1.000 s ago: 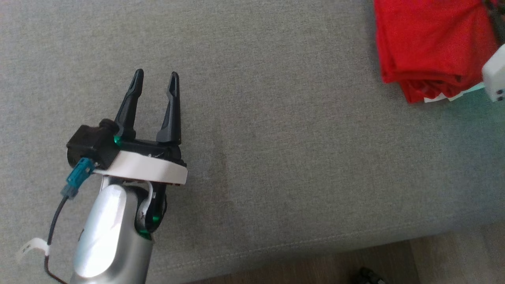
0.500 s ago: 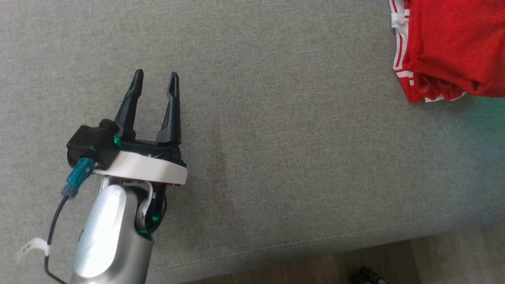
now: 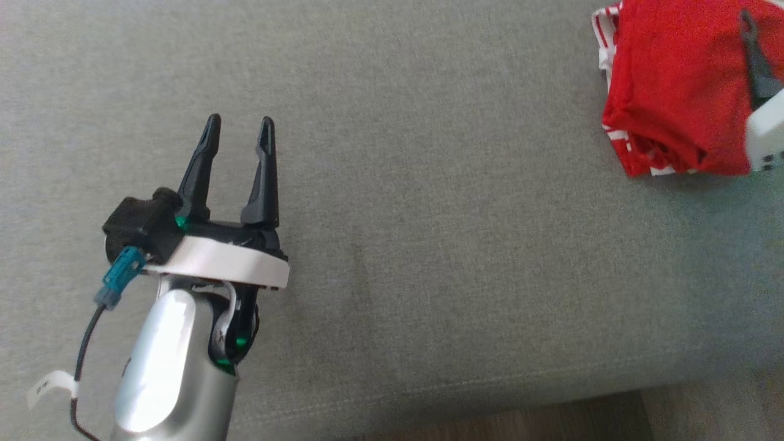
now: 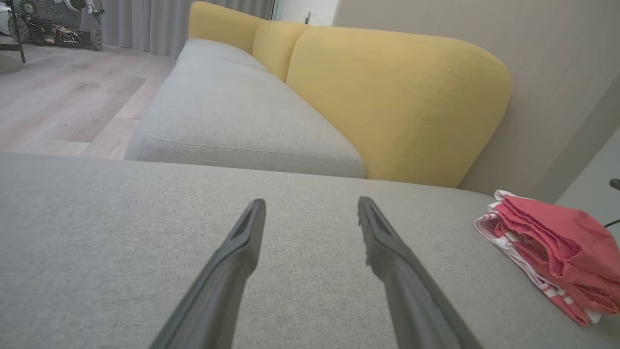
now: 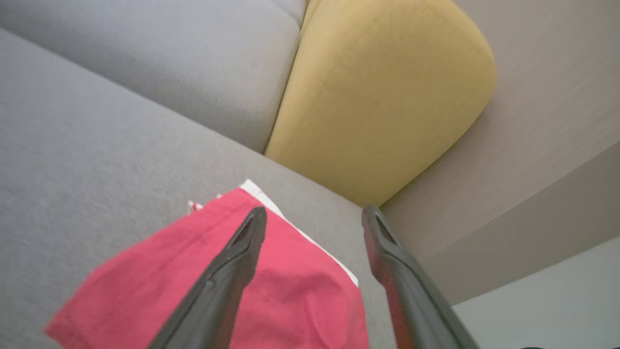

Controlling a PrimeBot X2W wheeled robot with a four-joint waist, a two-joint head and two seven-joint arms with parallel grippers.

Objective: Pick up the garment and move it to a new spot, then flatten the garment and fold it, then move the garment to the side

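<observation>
The garment [image 3: 674,92] is a red folded bundle with white striped trim, lying at the far right of the grey cushion [image 3: 429,214]. It also shows as the garment [image 4: 547,242] and, from above, the garment [image 5: 145,291]. My right gripper [image 5: 314,213] hovers over its far edge with the jaws apart and nothing between them. One dark finger [image 3: 752,55] shows above the cloth. My left gripper [image 3: 237,125] stands open over bare cushion at the left, well apart from the garment, as the left gripper [image 4: 312,208] confirms.
A yellow backrest [image 4: 397,102] and a second grey seat [image 4: 232,121] lie beyond the cushion, with a beige wall [image 5: 533,121] behind. The cushion's front edge drops to wooden floor [image 3: 520,422]. A wheeled machine [image 4: 48,24] stands far off on the floor.
The right gripper's finger and white body have come back over the garment, jaws apart. The garment sits more bunched. The head picture has shifted slightly; the left arm keeps its pose.
</observation>
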